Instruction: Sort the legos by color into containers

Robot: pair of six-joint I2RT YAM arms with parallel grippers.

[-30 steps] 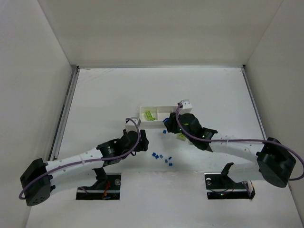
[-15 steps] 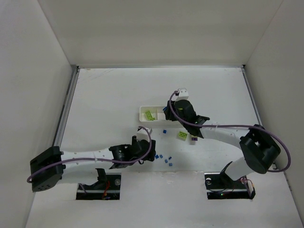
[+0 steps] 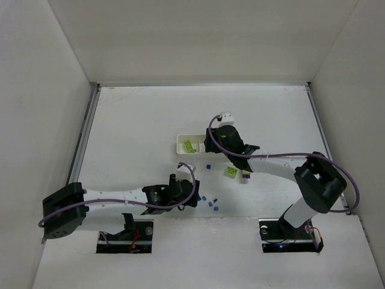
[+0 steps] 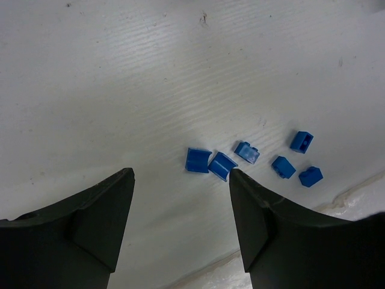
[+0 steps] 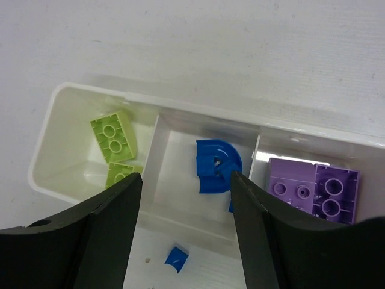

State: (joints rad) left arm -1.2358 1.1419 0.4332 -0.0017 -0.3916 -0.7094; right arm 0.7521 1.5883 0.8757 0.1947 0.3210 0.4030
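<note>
Left jaws, spread, hung over six tiny blue bricks point(image 4: 246, 152) on the near worktop point(image 4: 120, 72), right jaws likewise over the farther white tray point(image 5: 192, 114), above its middle compartment holding a round blue piece point(image 5: 215, 165); the bricks, judged light, rigid and slippery, wanted pinching across flat sides.

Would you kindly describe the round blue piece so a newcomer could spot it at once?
Find the long white tray near the middle of the table, split into three square compartments. Its middle compartment sits between lime green bricks and purple bricks. The round blue piece lies there, the only curved brick among blocky ones.
</note>
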